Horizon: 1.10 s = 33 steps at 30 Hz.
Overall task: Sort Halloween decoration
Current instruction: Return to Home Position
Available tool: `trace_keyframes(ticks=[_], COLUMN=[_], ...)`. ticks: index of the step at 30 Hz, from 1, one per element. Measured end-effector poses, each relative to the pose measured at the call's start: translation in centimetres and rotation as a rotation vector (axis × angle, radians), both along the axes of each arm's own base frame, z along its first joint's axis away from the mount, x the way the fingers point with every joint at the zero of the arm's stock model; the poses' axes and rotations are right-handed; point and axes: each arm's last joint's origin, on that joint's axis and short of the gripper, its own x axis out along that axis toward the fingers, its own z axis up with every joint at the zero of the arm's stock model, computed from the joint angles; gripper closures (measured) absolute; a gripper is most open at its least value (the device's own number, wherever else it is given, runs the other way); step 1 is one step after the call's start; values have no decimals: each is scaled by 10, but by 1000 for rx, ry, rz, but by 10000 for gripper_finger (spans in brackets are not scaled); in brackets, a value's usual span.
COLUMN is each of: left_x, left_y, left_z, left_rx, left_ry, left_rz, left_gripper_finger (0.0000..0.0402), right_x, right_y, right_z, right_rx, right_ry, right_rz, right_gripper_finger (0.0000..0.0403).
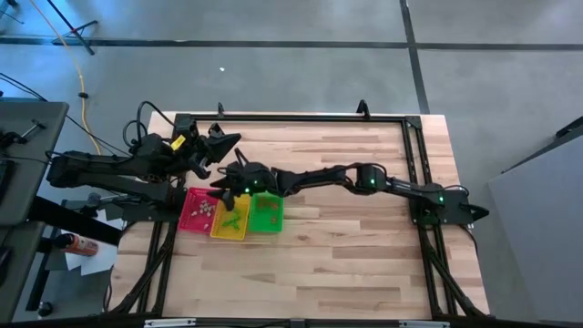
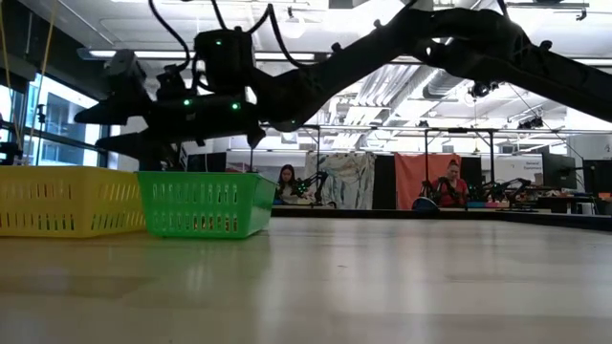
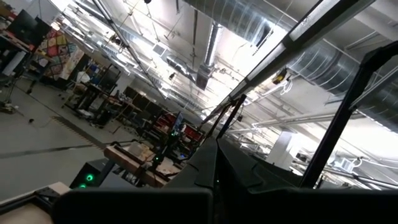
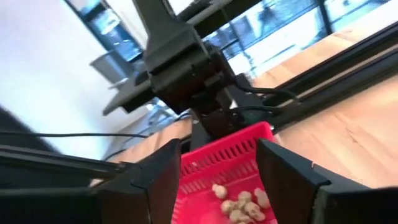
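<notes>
The right gripper [image 4: 217, 149] is spread wide and holds nothing. In its own wrist view the two dark fingers [image 4: 152, 177] frame the far end of the red tray [image 4: 249, 134]. From above, this gripper [image 1: 221, 189] hangs over the far edge of the tray row, about where red meets yellow. Level with the table, it [image 2: 91, 129] sits above the tray rims, clear of them. The pale grey trinkets [image 4: 239, 202] lie bunched on the red tray's floor, just below and ahead of the open jaws and not touching them. About half a dozen show, too clustered for an exact count. There are three trays, side by side and touching on the wooden table [image 1: 346, 264]: one red [image 1: 191, 221], one yellow tray [image 1: 230, 228] and one green tray [image 1: 267, 217]. The yellow one holds a few small greenish bits. In the green one lie a couple of small bits. The left gripper [image 1: 221, 143] waits near the table's far left corner, apart from the trays, and it is closed. Two people sit in the room beyond the table.
</notes>
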Motion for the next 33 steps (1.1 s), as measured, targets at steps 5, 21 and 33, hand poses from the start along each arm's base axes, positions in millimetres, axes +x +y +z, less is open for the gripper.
trace_keyframes(ticks=[5, 21, 33], left_x=[0, -1, -1], left_y=[0, 0, 0], left_z=[0, 2, 1], left_rx=[1, 7, 7], left_ry=[-5, -18, -11], left_rz=[0, -7, -5], left_gripper_finger=[402, 401, 402], right_x=[-2, -40, -95], right_y=[-13, -41, -42], right_z=[7, 84, 83], right_rx=[20, -190, -313], right_ry=[19, 288, 669], right_rz=[70, 249, 414], right_gripper_finger=[251, 401, 402])
